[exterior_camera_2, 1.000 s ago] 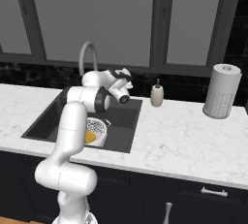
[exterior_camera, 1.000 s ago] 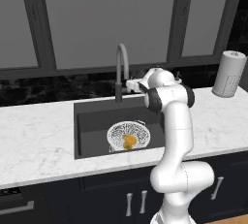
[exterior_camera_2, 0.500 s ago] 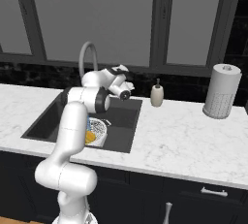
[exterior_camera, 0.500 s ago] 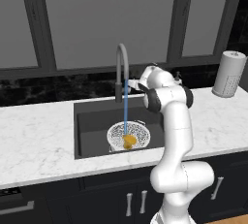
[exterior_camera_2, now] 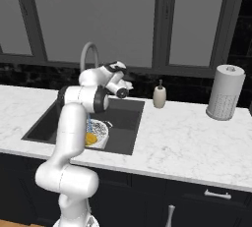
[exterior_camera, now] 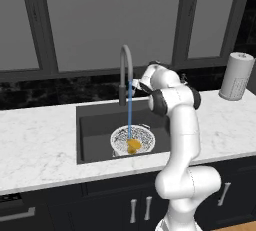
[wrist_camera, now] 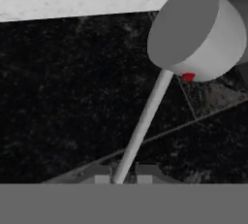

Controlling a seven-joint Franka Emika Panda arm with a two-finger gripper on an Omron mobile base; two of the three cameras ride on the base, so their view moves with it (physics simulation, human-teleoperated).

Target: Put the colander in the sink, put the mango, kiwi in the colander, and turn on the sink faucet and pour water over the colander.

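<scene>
Water (exterior_camera: 129,110) runs in a thin blue line from the faucet (exterior_camera: 123,72) down into the colander (exterior_camera: 133,139). The colander sits in the sink (exterior_camera: 95,130), with the orange mango (exterior_camera: 133,146) inside it. The kiwi cannot be told apart. The claw (exterior_camera: 137,86) is up by the faucet, and the colander lies toward 6 o'clock from it. In the hand view the handle (wrist_camera: 143,123) runs from 6 o'clock toward 1 o'clock. Whether the claw is spread or pinching cannot be told.
</scene>
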